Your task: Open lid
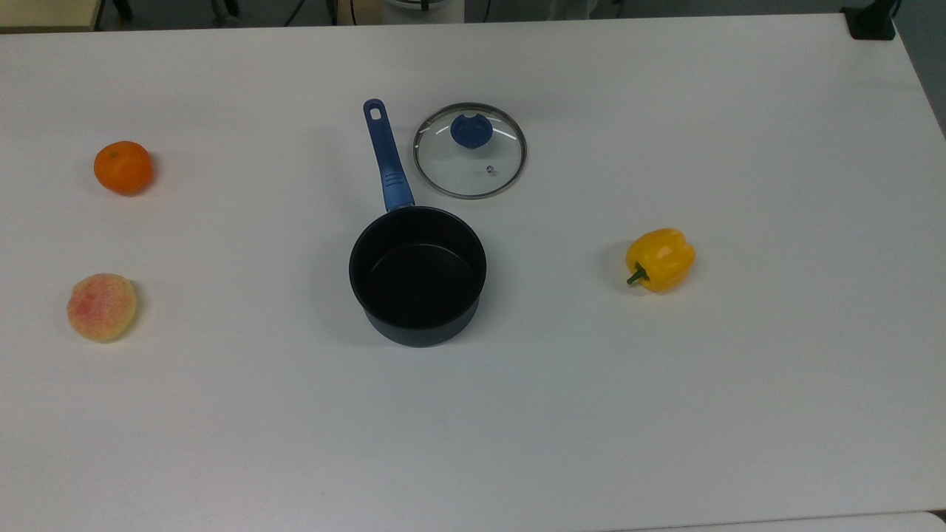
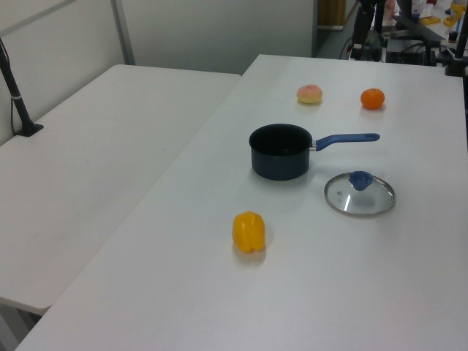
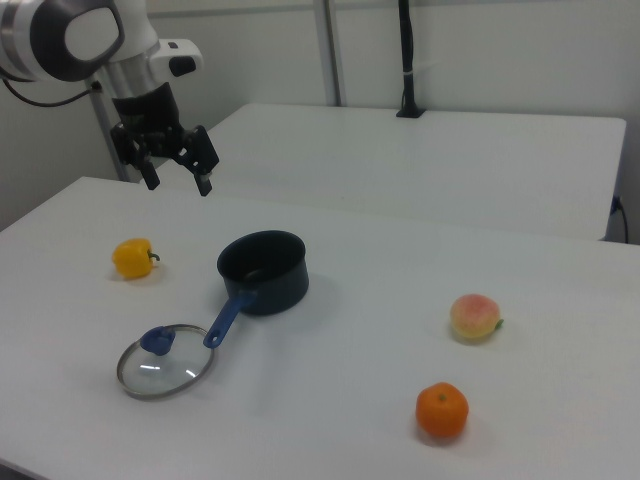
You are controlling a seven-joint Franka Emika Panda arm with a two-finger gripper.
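Already off the pan (image 1: 417,275): lid (image 1: 469,151) flat on the table (image 1: 739,148), just beside the handle. Gripper (image 3: 178,168) raised well clear, fingers (image 3: 204,183) spread, empty. Probably stiff, breakable, slick glass; best taken by the blue knob (image 1: 471,131).

Even, bright overhead light; the white table (image 1: 665,414) shows faint soft shadows under the pot (image 1: 417,275) and pepper (image 1: 660,259). Top view looks slightly hazy, perhaps soft-focused.
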